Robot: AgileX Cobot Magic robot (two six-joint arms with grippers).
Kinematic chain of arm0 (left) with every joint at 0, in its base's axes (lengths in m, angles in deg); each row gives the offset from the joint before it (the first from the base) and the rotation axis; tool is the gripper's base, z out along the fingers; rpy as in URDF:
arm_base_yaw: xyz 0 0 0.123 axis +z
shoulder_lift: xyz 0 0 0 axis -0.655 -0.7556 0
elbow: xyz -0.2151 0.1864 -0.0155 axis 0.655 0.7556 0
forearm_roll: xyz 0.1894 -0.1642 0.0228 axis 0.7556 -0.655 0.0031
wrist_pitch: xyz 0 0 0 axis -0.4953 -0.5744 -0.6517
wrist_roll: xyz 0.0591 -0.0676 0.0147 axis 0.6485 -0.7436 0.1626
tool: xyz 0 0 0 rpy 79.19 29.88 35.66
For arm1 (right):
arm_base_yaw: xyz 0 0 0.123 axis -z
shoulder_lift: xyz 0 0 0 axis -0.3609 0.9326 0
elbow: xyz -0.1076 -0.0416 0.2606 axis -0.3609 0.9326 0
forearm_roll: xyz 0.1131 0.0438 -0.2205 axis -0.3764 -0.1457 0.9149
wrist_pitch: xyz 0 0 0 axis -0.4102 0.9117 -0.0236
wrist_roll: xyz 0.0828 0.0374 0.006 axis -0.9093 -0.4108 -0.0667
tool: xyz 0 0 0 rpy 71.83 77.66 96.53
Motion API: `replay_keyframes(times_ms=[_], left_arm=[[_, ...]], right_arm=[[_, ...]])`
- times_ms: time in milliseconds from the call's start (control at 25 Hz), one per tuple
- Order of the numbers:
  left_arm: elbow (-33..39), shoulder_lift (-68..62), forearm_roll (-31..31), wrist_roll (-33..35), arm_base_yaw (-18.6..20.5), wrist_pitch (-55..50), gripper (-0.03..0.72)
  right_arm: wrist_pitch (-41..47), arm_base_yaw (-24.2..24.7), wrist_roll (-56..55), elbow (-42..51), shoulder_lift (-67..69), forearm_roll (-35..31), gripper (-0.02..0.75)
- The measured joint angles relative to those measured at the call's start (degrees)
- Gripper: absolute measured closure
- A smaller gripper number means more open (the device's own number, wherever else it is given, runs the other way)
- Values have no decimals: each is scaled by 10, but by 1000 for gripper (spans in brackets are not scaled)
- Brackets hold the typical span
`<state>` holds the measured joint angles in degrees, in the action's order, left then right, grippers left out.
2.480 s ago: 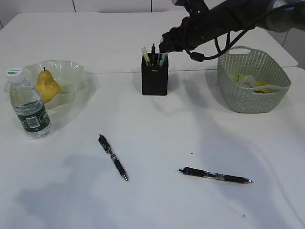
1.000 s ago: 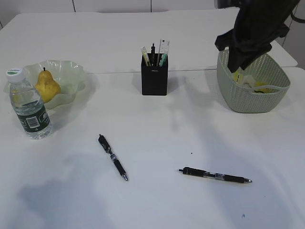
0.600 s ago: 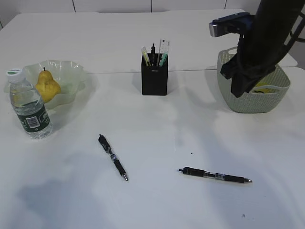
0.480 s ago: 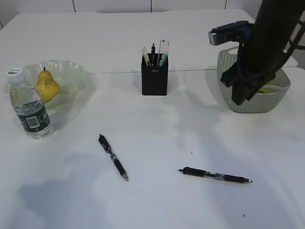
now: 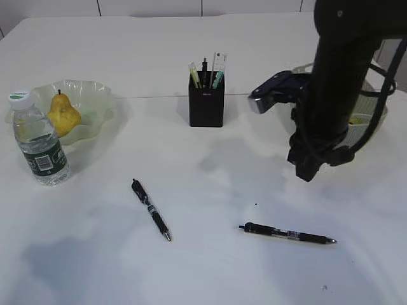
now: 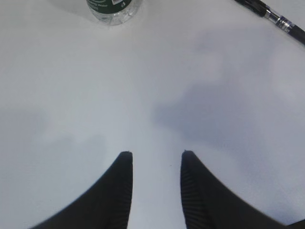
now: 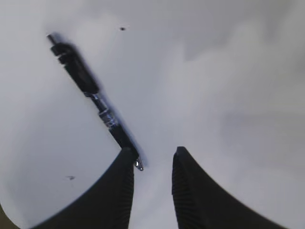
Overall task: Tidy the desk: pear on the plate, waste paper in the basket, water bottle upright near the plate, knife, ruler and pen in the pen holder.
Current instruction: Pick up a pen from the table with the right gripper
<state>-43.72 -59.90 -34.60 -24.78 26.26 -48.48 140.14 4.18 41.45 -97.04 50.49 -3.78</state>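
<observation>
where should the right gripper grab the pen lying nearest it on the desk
Probably mid-barrel, from straight above. The pen lies flat on the desk, running left to right in the exterior view, with bare tabletop around it. The right gripper, open and empty, should set its jaws across the barrel, not along it; the ends look thinner and likelier to pivot.

A fist-sized yellow pear [image 5: 63, 115] with a short brown stem sits in the translucent pale-green wavy-rimmed plate [image 5: 95, 95]. Beside the plate, a small clear water bottle [image 5: 39, 140] with a green label stands upright. The black square pen holder [image 5: 206, 105] holds a transparent ruler [image 5: 219, 67]. Two black pens [image 5: 151, 209] [image 5: 287, 234] lie on the white desk [image 5: 210, 184]. The grey-green perforated basket [image 5: 371, 118] is largely hidden.
</observation>
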Motion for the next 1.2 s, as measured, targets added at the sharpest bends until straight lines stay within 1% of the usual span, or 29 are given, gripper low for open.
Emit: replay_keyframes(times_ms=[120, 200, 280, 440, 600, 920, 1200], left_arm=[[0, 0, 0, 0, 0, 0, 450], [0, 0, 0, 0, 0, -1, 450], [0, 0, 3, 0, 0, -3, 450], [0, 0, 5, 0, 0, -10, 450], [0, 0, 6, 0, 0, -15, 450], [0, 0, 7, 0, 0, -16, 450], [0, 0, 7, 0, 0, -16, 450]], right_arm=[[-1, -32, 100, 0, 0, -1, 498], [-1, -43, 146, 0, 0, -18, 498], [-1, -47, 163, 0, 0, -48, 498], [-1, -47, 172, 0, 0, -88, 499], [-1, -47, 172, 0, 0, -101, 498], [-1, -47, 144, 0, 0, -99, 498], [-1, -47, 150, 0, 0, -57, 494]])
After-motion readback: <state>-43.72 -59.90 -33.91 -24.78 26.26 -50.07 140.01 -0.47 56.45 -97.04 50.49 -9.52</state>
